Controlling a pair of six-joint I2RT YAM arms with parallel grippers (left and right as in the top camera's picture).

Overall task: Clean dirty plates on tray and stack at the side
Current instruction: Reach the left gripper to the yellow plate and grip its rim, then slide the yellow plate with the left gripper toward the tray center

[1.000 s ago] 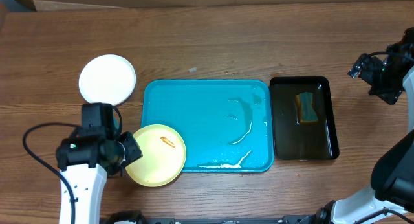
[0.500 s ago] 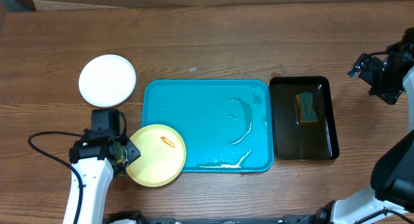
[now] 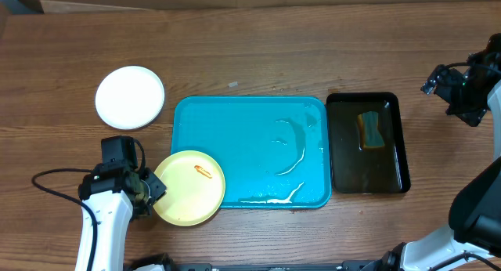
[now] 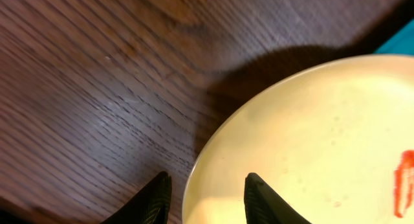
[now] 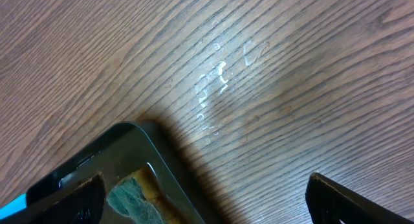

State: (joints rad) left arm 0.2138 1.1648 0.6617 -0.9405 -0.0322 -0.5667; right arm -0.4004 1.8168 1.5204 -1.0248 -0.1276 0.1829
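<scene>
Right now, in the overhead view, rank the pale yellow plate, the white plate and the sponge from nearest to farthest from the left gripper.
From the left gripper:
1. Pale yellow plate, at its fingertips, on the turquoise tray's front-left corner.
2. White plate, on the table, farther back.
3. Sponge, in the black tray, far right.

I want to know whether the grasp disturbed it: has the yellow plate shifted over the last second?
No. The yellow plate overlaps the blue tray at its lower left corner exactly as before.
</scene>
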